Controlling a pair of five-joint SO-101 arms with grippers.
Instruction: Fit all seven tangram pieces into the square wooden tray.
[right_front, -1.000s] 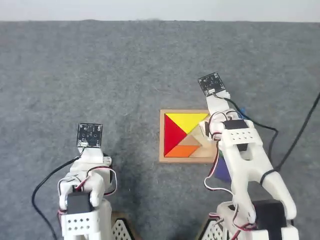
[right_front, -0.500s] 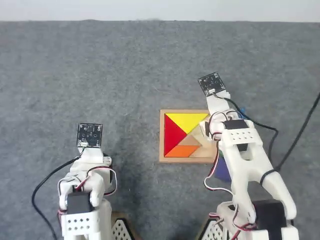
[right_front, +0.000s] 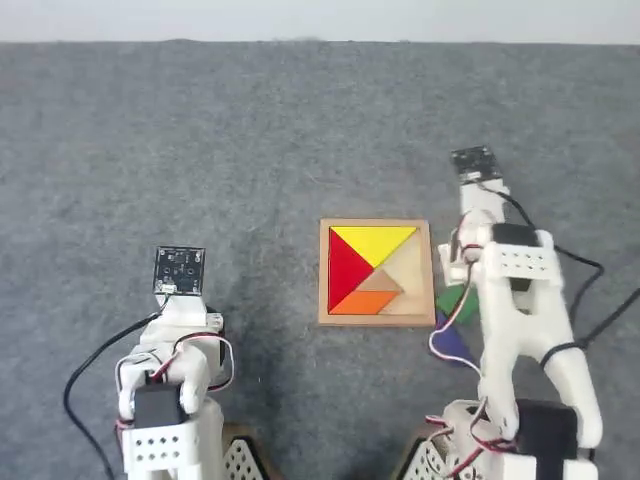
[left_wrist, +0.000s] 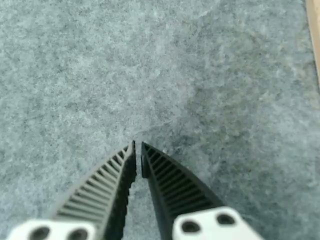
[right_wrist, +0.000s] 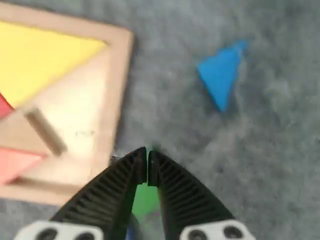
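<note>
The grey felt counter (right_front: 200, 130) carries everything. The right arm (right_front: 515, 300) stands along the right side of the square wooden tray (right_front: 324, 290). The left arm (right_front: 165, 390) is well apart from the tray, on its left. The tray lies near the middle of the counter and holds a yellow triangle (right_front: 372, 243) along its far side, a red triangle (right_front: 345, 270) on the left and an orange piece (right_front: 355, 302) at the near left, with a tan wooden piece beside it; the rest of its floor is bare wood. Outside it lie a purple piece (right_front: 455, 345) partly under the right arm, a green piece (right_front: 455, 300) just beside the tray's right rim, and a blue triangle (right_wrist: 221, 75) on the felt, apart from the tray. The right fingers (right_wrist: 120, 185) are pressed together, their tips over the felt beside the tray's rim with the green piece below them. The left fingers (left_wrist: 107, 190) are together too, over bare felt.
</note>
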